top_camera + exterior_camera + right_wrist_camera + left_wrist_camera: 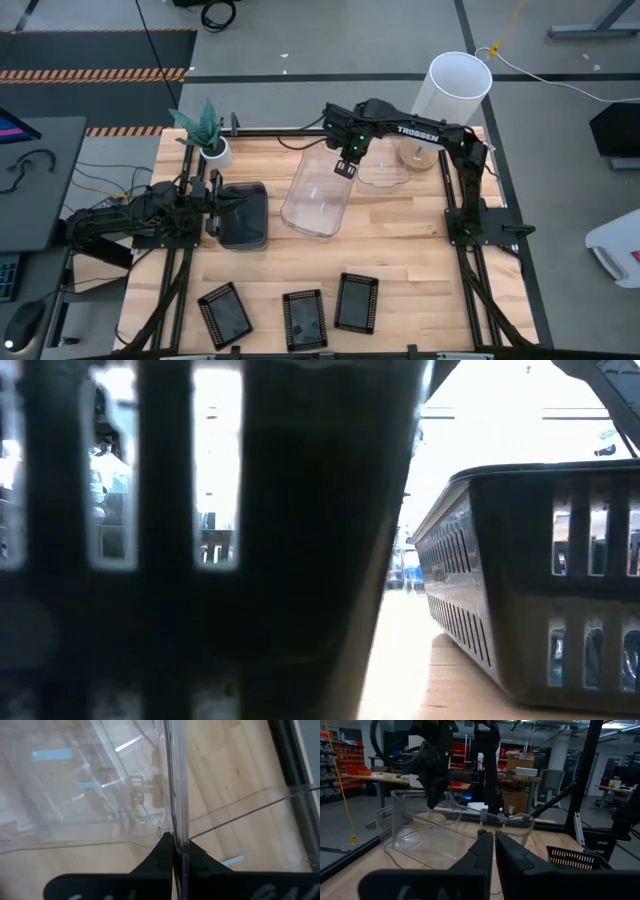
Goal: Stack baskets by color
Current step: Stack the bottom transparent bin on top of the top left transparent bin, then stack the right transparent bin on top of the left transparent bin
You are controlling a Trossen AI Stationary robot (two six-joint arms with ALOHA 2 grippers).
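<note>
A clear basket (315, 190) lies at the table's middle, and my right gripper (347, 168) is shut on its far end. A second clear basket (383, 165) stands just to its right. A smoky grey basket (243, 215) sits at the left, beside my left gripper (212, 205). That gripper is shut, level and touching nothing. Three black mesh trays (304, 320) lie in a row along the near edge. My right gripper pinches the clear basket's thin wall and rim (176, 815) between its two fingers, one inside and one outside. The fingers come steeply from above, at the basket's far end. The basket slants, its far end (427, 800) raised. Whether its near end rests on the table I cannot tell.
A tall white cylinder (455, 90) stands at the far right corner and a small potted plant (207, 135) at the far left. Bare wood shows between the clear baskets and the mesh trays. The mesh trays (520, 580) fill the low view.
</note>
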